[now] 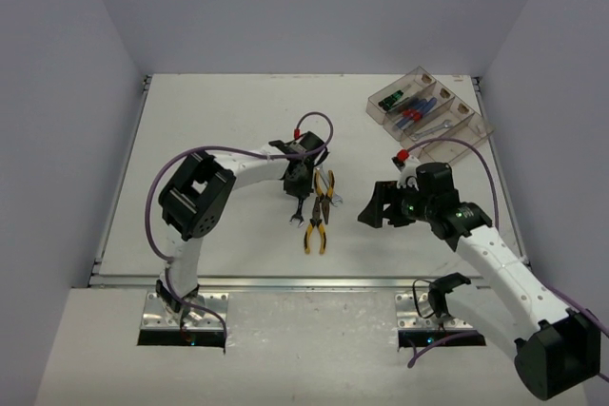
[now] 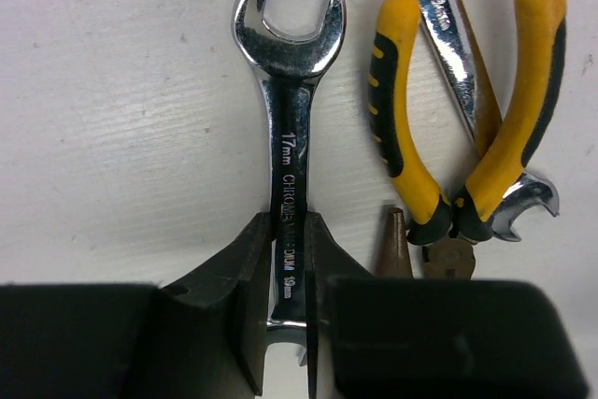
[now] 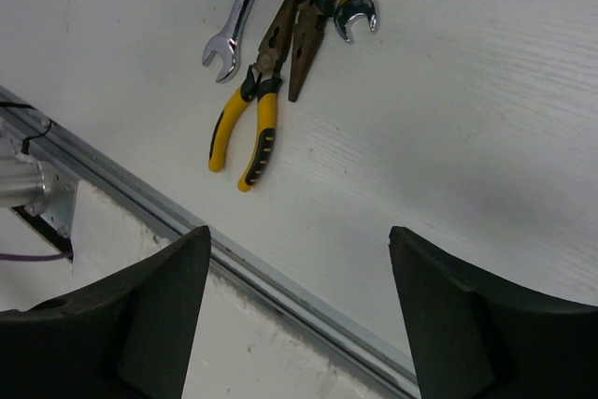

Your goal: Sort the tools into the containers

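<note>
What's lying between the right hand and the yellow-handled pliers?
Nothing. In the top external view, only bare table separates the right hand from the pliers.

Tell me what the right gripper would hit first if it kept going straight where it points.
Probably bare table near its front metal rail. The right gripper is open, and the nearest pliers lie off that line. Depth is unclear.

Glossy chromed metal wrench [image 2: 288,119]; matt rubbery pliers [image 2: 416,170] grips; matt grainy table [image 2: 121,119]
</note>
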Available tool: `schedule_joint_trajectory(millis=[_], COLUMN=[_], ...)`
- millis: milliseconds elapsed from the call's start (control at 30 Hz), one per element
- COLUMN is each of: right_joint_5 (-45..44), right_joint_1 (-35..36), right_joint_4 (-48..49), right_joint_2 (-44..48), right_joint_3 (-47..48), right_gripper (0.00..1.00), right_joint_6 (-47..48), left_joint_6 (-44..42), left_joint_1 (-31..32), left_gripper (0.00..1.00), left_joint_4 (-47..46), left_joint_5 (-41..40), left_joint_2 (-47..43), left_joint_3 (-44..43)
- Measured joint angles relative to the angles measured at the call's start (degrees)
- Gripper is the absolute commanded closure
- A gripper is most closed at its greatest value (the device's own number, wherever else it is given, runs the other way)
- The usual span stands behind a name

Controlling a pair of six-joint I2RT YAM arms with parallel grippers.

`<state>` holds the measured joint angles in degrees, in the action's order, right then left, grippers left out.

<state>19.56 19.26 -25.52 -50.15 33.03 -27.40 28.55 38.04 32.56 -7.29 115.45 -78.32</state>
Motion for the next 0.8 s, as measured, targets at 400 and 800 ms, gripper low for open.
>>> schedule_joint_trajectory(millis=[400, 800], right_joint_5=[12.2, 18.2], right_joint_1=[0.0, 6.0], right_joint_4=[14.6, 32.5], right_joint_2=[-4.2, -12.5], right_joint_3=[-7.9, -11.4], right_gripper=[0.01, 0.03], right_joint_6=[-3.5, -10.7], left_joint_6=[2.8, 5.4], left_joint_1=[-1.0, -1.0], left_gripper=[1.00, 1.00], left_joint_4=[1.9, 1.5], left_joint_5=[-7.2, -7.8], left_joint_2=[-5.5, -16.2], left_joint_3=[6.1, 10.2])
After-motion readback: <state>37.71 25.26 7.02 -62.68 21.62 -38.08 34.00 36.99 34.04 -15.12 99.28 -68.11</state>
